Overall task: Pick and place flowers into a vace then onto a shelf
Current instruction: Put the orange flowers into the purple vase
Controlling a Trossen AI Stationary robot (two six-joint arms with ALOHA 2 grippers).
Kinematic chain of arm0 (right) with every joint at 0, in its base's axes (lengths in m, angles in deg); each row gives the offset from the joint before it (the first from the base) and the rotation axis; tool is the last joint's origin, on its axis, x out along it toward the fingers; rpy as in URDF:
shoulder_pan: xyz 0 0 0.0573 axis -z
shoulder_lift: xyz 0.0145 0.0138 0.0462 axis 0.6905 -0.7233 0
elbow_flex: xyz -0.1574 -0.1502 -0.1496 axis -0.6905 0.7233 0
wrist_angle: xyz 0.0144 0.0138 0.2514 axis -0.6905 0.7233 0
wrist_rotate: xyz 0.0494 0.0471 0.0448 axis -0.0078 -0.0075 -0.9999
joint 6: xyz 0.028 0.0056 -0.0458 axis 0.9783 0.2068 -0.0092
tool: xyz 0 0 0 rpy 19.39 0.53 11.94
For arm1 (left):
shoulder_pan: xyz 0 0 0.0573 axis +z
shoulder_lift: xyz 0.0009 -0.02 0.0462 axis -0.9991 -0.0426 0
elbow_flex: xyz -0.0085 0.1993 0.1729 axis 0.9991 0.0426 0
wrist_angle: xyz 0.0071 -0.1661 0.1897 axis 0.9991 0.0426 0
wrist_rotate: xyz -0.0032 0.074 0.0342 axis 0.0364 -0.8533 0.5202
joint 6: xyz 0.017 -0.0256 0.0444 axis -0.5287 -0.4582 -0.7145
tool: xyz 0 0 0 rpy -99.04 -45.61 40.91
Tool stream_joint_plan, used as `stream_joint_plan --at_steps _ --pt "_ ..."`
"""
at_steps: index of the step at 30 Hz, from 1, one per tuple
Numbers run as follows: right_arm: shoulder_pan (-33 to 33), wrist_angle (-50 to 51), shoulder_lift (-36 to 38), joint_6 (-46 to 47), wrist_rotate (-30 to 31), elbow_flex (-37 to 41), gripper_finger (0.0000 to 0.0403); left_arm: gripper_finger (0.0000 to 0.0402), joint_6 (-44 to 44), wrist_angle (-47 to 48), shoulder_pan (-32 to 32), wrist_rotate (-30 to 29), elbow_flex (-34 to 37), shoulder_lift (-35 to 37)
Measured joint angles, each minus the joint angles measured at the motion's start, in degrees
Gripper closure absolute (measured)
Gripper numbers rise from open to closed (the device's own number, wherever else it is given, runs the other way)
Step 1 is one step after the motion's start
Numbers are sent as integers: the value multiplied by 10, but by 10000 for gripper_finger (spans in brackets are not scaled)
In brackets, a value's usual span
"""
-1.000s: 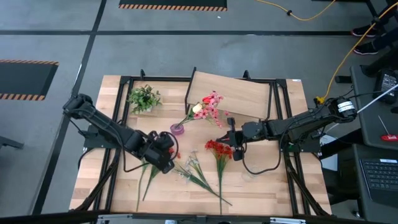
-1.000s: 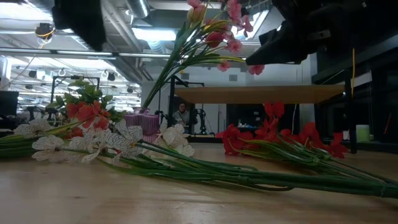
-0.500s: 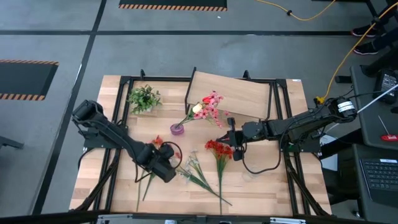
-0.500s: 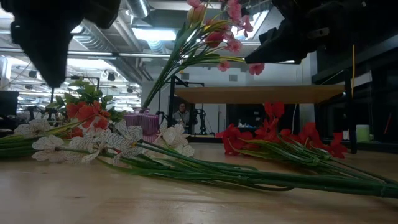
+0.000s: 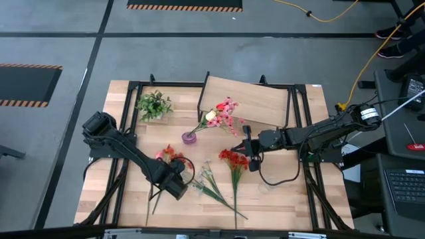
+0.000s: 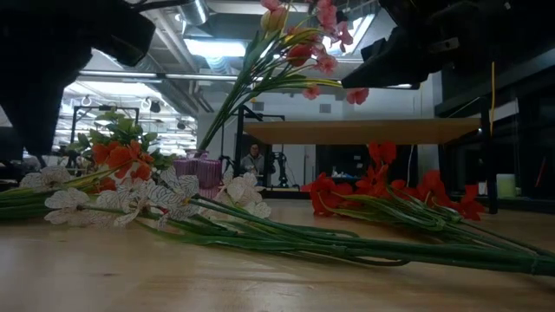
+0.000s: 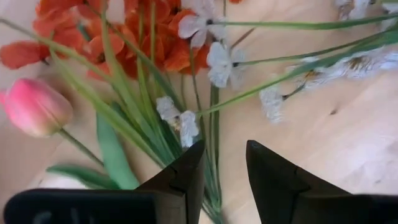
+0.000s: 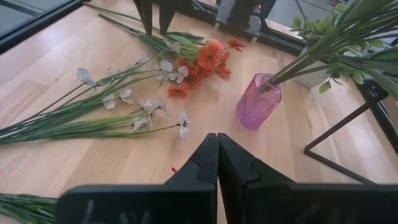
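On the wooden table (image 5: 292,192) — scattered flowers (image 5: 232,162), grey floor (image 5: 53,40) around.

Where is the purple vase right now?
In the high view the purple vase stands near the table's middle, just in front of the shelf, holding pink flowers, with red flowers lying to its right.

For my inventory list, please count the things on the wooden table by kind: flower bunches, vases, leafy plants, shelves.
Artificial flower bunches: 4 (red bunch, white bunch, orange bunch lying loose; pink bunch in the vase)
Ribbed pink glass vase: 1
Small bushy green plant: 1
Light-wood shelf on black legs: 1
Total: 7
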Motion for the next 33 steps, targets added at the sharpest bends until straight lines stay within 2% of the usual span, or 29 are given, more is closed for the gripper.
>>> stream_joint_plan --at_steps 4,8,22,27,33 --pt "0 0 0 0 0 0 398 292 43 37 -4 6 0 0" --pt "0 0 0 0 0 0 398 292 85 52 -9 39 0 0" --pt "0 0 0 0 0 0 398 292 147 49 -38 40 0 0" --pt "0 0 0 0 0 0 398 292 142 49 -47 37 0 0" --pt "0 0 0 1 0 0 398 292 91 49 -48 23 0 0"
